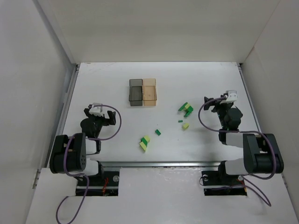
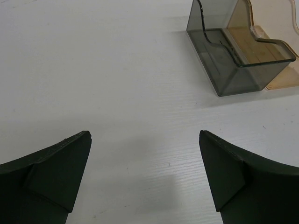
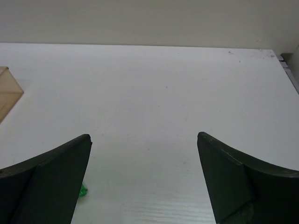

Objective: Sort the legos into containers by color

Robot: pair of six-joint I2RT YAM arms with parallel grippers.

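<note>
A white worktop (image 1: pixel 112 79), boxed in by pale walls (image 1: pixel 154 28), carries everything. The containers (image 1: pixel 142 92) stand ahead of the left claw (image 2: pixel 145 135) and off to its right. The grey box (image 2: pixel 233 56) is the nearer to it, and the amber box (image 1: pixel 149 92) is joined on the far side. Both look empty, so by my reading no sorting is done yet.

All the legos (image 1: pixel 158 132) lie loose on the worktop between the two claws. A green and yellow cluster (image 1: pixel 186 109) sits just to the left of the right claw (image 3: pixel 144 136), with a few single bricks (image 1: pixel 185 126) nearer the middle. A yellow-green clump (image 1: pixel 145 142) lies to the right of the left claw, back toward the arm bases. Every brick is left to move.

Both claws are spread wide, holding nothing and touching nothing, and bare worktop shows between the fingers of each. A speck of green (image 3: pixel 83 190) peeks out beside the right claw's left finger.
</note>
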